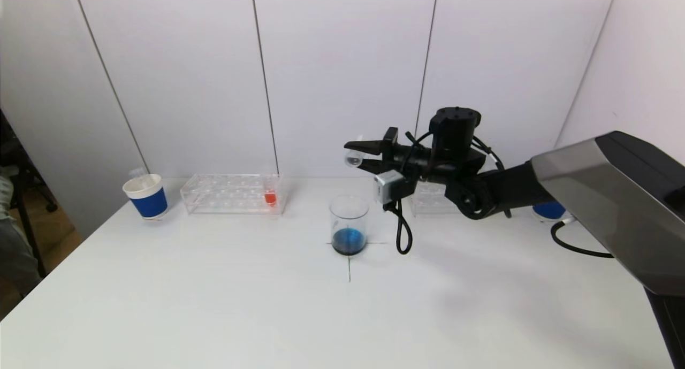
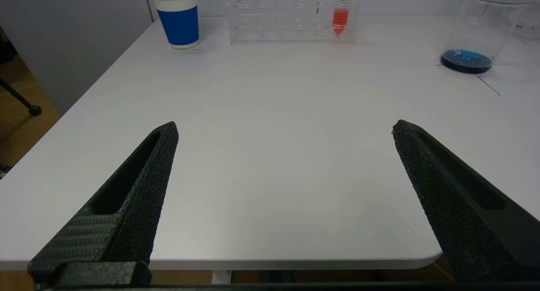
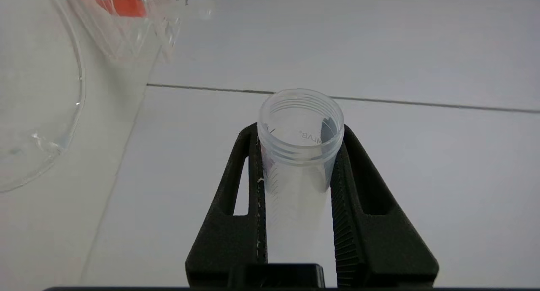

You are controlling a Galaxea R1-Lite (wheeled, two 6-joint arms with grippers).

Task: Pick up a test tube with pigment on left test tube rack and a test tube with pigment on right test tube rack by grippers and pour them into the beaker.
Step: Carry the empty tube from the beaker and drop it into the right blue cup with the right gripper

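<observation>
In your head view, take the beaker [image 1: 349,225] as the landmark: it stands on the white table [image 1: 267,305] with dark blue liquid in its bottom. Your right gripper [image 1: 357,156] hangs above it, slightly to the right, pinching an empty clear test tube [image 1: 353,158] that lies roughly level with its mouth pointing toward the head camera. Left of the beaker and farther back sits the left test tube rack [image 1: 233,193], with a tube of orange-red pigment [image 1: 271,198] at the end nearest the beaker. Left of that rack stands a blue paper cup [image 1: 145,195]. Right of the beaker, the right test tube rack [image 1: 431,199] is mostly hidden behind the arm.

In your left wrist view, the left gripper [image 2: 284,128] hovers over the near table edge, well apart from the beaker [image 2: 481,31], fingers spread wide and holding nothing. The orange tube [image 2: 340,19] stands upright in its rack [image 2: 291,19].

In your right wrist view, both fingers [image 3: 249,185] press against the tube [image 3: 299,152], whose threaded mouth shows it is empty. The beaker's rim [image 3: 63,126] curves at the edge.
</observation>
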